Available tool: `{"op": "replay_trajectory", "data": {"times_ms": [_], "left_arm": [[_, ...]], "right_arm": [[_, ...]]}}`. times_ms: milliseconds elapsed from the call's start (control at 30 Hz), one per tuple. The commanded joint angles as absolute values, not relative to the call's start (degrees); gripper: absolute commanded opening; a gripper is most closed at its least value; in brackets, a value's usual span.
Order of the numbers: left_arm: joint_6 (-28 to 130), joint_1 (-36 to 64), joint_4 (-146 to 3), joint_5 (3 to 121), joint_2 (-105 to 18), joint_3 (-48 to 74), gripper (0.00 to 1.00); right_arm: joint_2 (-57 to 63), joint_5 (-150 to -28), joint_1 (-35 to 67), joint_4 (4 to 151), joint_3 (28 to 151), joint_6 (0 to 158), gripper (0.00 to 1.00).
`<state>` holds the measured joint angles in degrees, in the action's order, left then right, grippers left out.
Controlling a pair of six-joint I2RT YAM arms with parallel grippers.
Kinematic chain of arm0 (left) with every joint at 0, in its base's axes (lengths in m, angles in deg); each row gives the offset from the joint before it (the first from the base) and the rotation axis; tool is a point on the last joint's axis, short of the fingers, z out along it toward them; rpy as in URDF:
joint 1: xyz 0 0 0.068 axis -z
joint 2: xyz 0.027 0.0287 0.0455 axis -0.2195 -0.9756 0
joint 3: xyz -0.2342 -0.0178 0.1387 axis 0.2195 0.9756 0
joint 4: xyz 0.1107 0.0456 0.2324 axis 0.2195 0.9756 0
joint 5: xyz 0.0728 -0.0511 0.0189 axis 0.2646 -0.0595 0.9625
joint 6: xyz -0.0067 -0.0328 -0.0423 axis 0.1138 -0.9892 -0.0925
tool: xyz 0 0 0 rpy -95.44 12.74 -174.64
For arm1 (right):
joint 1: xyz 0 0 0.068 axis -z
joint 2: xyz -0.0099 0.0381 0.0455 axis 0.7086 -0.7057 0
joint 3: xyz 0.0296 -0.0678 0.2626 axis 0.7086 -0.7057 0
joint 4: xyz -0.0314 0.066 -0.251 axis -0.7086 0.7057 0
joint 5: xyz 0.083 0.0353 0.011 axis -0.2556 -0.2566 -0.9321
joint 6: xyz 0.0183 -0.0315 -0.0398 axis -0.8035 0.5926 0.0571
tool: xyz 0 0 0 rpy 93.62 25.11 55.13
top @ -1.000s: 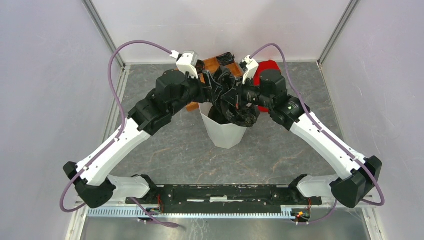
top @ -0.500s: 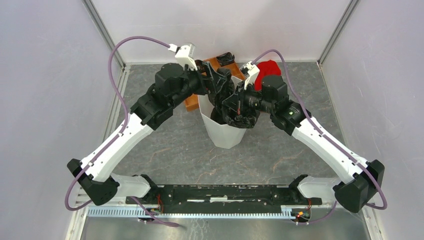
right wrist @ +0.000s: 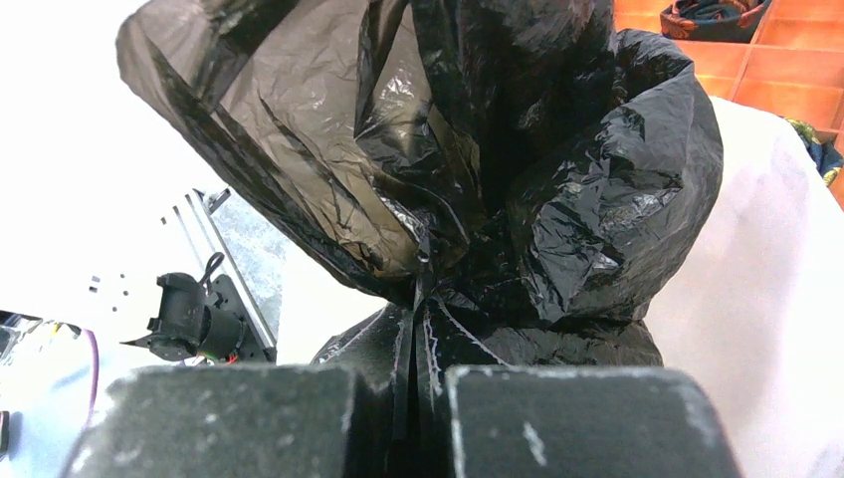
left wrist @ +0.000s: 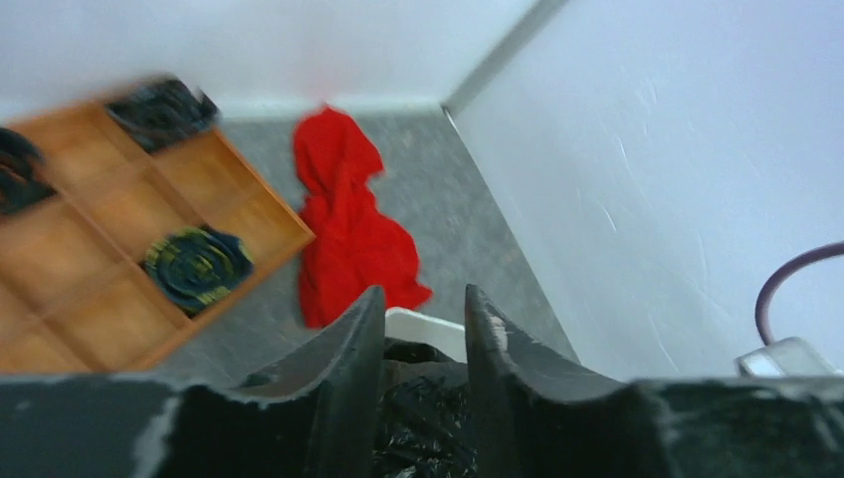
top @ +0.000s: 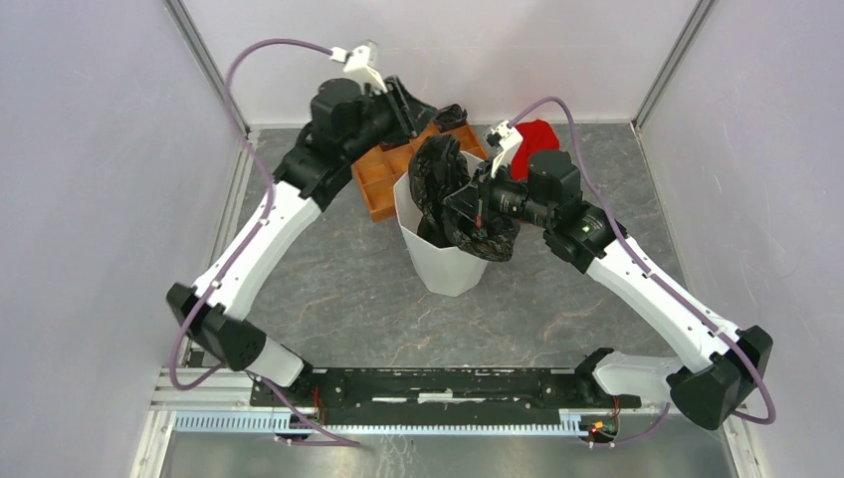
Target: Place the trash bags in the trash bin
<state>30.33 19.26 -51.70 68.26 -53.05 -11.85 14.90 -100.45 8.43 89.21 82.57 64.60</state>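
Plastic of the black trash bag (top: 443,184) is billowing up out of the mouth of the white trash bin (top: 443,267), with one fold spilling over the rim on the right side. The bag is sitting partly inside the bin, not yet pushed down.

The right end effector (right wrist: 416,329) is pressing its fingers together on a gathered pleat of the film, just above the bin's right rim. In the wrist view the plastic is fanning upward from that pinch. The grip seems to be serving as an anchor, stopping the light, slippery film from sliding off while the rest is being dealt with.

The left end effector (left wrist: 425,299) is hanging higher and further back, above the tray side of the bin. Its fingers are standing partway apart with nothing between them, and it is touching neither bag nor bin. It is probably lining up for a hold on the loose upper bulge, which looks to need pressing down.

Behind the bin, an orange-brown tray (top: 376,189) is lying on the grey surface (top: 338,289), carrying dark rolls (left wrist: 197,264) in some of its compartments. A red cloth (left wrist: 348,229) is lying just beyond the bin on the far right. The bin is standing upright near the tray's corner, and a hard tug on the film could risk tipping it.
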Motion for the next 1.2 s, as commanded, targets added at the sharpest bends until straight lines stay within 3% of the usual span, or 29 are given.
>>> {"op": "replay_trajectory", "data": {"times_ms": [0,100,433,533,700,900,1167], "left_arm": [[27.4,20.3,-55.5,54.6,-56.6,-10.3,0.36],[29.5,23.4,-56.8,58.2,-54.3,-4.9,0.27],[30.5,25.5,-56.0,64.4,-51.3,7.1,0.25],[32.6,25.5,-51.7,67.9,-51.6,4.1,0.31],[36.4,25.3,-46.3,70.6,-50.0,-3.0,0.62],[38.9,25.1,-38.5,78.2,-46.3,-8.5,0.84],[36.2,25.1,-38.9,76.0,-37.3,-4.4,0.91]], "right_arm": [[15.9,-100.8,8.5,85.8,82.3,64.7,0.00],[15.9,-100.1,8.5,85.1,81.8,64.3,0.00],[12.6,-93.6,8.4,79.9,80.9,55.6,0.00],[9.9,-90.0,8.1,81.7,83.3,54.2,0.00],[4.4,-85.6,5.5,86.2,88.0,55.1,0.00],[2.5,-77.3,4.1,86.6,85.8,57.1,0.00],[2.0,-77.8,3.3,89.7,89.1,59.9,0.00]]}}
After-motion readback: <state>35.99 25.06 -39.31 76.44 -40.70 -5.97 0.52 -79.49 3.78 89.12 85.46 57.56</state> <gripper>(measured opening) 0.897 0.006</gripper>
